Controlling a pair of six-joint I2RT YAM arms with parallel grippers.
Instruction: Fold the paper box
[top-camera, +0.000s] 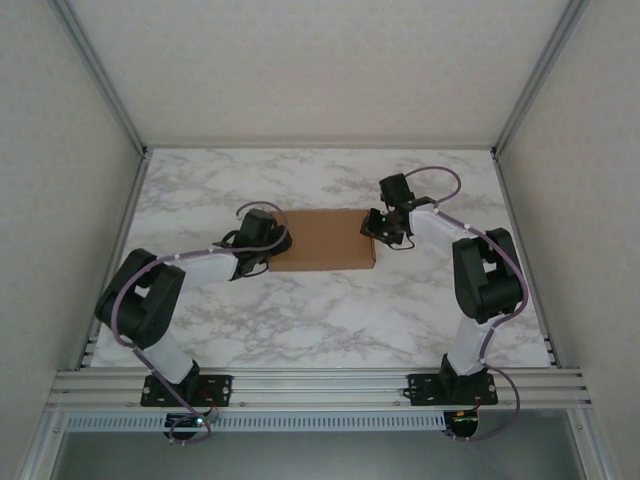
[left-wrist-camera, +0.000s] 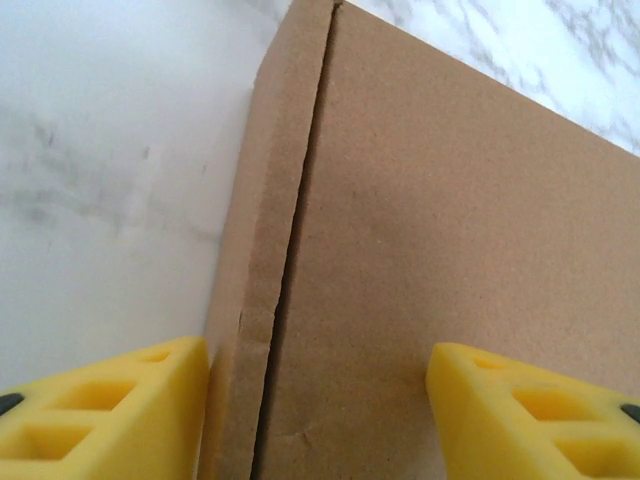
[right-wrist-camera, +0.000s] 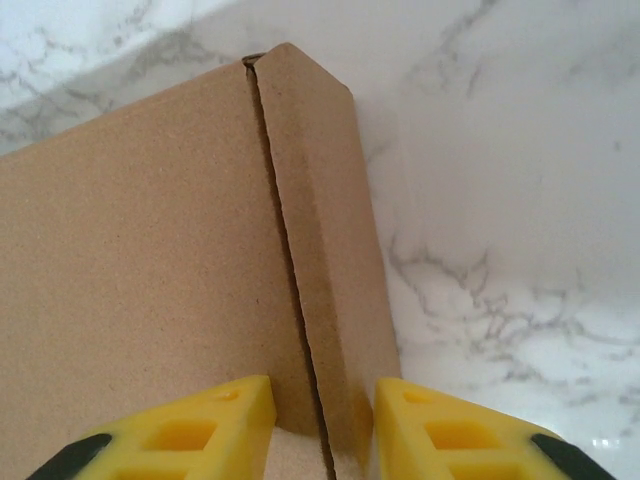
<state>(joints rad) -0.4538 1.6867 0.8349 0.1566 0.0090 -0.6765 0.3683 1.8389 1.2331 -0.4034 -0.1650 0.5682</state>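
Yellow fingertips (left-wrist-camera: 100, 420), two pairs, mine, one pair at each short end of the item.

Item: the paper box (top-camera: 322, 240), plain brown, lying flat near the middle of the marble table (top-camera: 330, 320), between my two arms.

Left gripper (left-wrist-camera: 315, 400): jaws wide apart, nothing clamped. One finger sits outside the left side wall, the other over the lid.

Right gripper (right-wrist-camera: 325, 425): jaws narrow, straddling the right side wall. Whether they pinch it or merely flank it I cannot tell.

Condition: looks all but assembled. Lid down, side walls upright, outline a neat closed rectangle from above.

Outstanding, by my reckoning: a dark seam (right-wrist-camera: 285, 230) runs between lid and wall at each end, so the lid may want pressing home or its tabs seating. Front closure is hidden from me, so unverified.
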